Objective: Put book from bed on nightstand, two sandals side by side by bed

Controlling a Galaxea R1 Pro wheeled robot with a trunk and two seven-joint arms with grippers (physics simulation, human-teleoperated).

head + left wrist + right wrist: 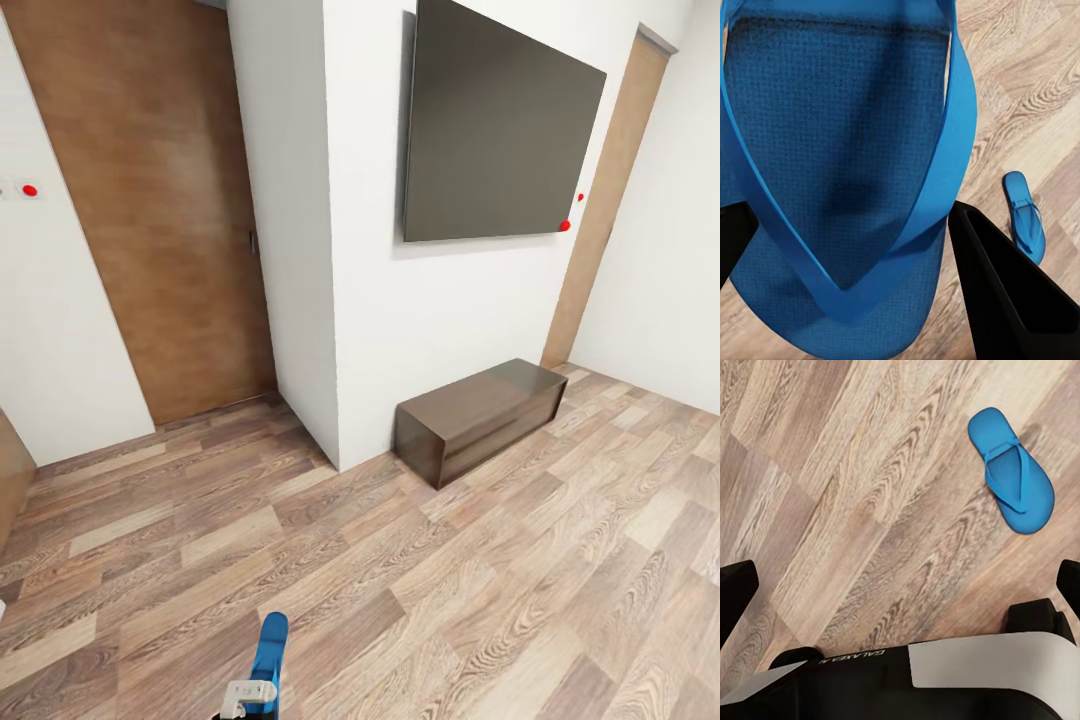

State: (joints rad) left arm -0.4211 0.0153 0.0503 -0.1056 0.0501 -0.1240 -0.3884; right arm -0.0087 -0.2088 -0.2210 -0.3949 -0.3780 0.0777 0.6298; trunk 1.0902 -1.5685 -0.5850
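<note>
My left gripper [862, 255] is shut on one bright blue sandal [832, 150], its sole and straps held between the black fingers [997, 285]. In the head view this sandal [268, 650] pokes up at the bottom edge, above the floor. The other sandal [1012, 471] lies flat on the wood floor, strap side up; it is also seen past the held one, sandal [1024, 217]. My right gripper [900, 585] hangs open over bare floor, apart from that sandal. The book, the bed and the nightstand are out of view.
A long low dark-brown dresser [480, 415] stands against the white wall under a wall-mounted dark screen [495, 125]. A brown wooden door [160, 200] is at the left, a narrower one [605, 200] at the far right. Wood floor [450, 600] stretches ahead.
</note>
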